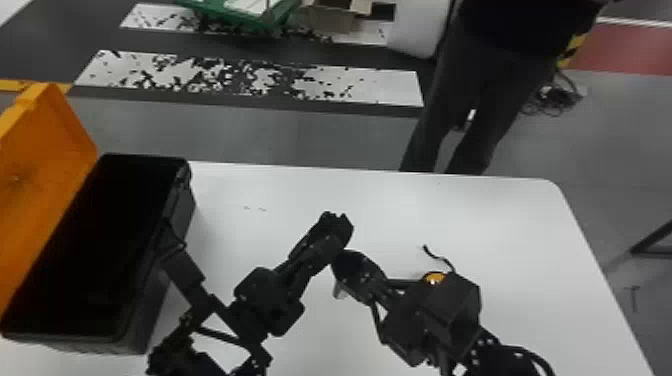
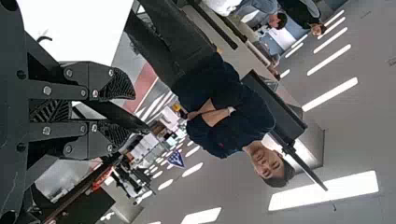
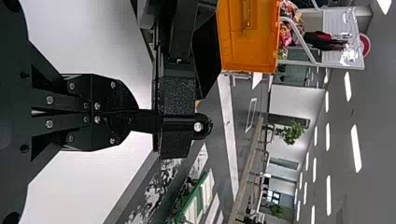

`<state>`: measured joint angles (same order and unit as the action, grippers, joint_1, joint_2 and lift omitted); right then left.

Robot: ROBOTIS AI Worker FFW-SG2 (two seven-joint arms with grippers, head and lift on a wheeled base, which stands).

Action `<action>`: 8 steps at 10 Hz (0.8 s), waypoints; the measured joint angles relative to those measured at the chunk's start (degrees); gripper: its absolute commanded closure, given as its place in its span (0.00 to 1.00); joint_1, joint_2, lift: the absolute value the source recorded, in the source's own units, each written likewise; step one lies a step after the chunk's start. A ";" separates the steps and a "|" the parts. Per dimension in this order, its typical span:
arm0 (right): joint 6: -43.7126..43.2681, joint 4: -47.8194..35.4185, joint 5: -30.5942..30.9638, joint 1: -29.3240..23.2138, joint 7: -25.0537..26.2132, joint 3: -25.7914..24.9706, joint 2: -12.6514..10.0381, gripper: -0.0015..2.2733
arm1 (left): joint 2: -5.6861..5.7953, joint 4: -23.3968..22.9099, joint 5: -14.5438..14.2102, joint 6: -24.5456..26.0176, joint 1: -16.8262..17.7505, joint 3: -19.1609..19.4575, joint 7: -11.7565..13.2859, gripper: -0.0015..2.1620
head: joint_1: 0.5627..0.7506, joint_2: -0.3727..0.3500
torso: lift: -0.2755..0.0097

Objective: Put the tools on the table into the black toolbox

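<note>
In the head view, my left gripper (image 1: 341,226) and my right gripper (image 1: 345,261) meet above the middle of the white table (image 1: 505,225). A slim black tool (image 3: 145,122) runs between them, mostly hidden by the fingers. My left gripper (image 2: 122,111) is shut on it, one finger on either side. My right gripper (image 3: 130,112) has its fingers pressed together on the tool's other part. An orange-yellow item (image 1: 434,278) with a black cord lies by the right wrist, partly covered. The open black toolbox (image 1: 172,210) stands on the left, its orange lid (image 1: 55,130) raised.
The toolbox's near wall and right side stand close beside my left forearm (image 1: 185,275). A person stands beyond the table's far edge. White table surface extends right of my right arm (image 1: 440,320) and between the toolbox and my left gripper.
</note>
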<state>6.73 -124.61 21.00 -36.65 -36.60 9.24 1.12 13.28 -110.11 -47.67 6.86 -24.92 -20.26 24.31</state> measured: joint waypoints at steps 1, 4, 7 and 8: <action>1.37 -0.32 -0.85 -0.06 -0.26 -0.03 0.01 0.95 | 0.00 -0.06 0.20 0.12 -0.14 0.07 0.00 0.98 | 0.70 0.41 | 0.83; 7.46 -2.51 -3.74 -1.10 -1.03 -0.56 0.63 0.44 | 0.06 -0.17 0.24 0.05 -0.40 0.47 0.00 0.98 | 0.70 0.40 | 0.83; 12.28 -4.71 -4.35 -2.47 -1.01 -1.30 1.17 0.00 | 0.01 -0.20 0.10 -0.05 -0.40 0.96 1.67 0.98 | 0.70 0.38 | 0.83; 13.89 -5.34 -4.38 -2.92 -1.04 -1.36 1.24 0.02 | -0.04 -0.08 -0.01 -0.05 -0.43 1.11 0.92 0.98 | 0.70 0.37 | 0.83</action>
<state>20.62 -129.95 16.61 -39.56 -37.64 7.88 2.36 13.24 -110.19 -47.68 6.81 -25.35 -19.16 25.23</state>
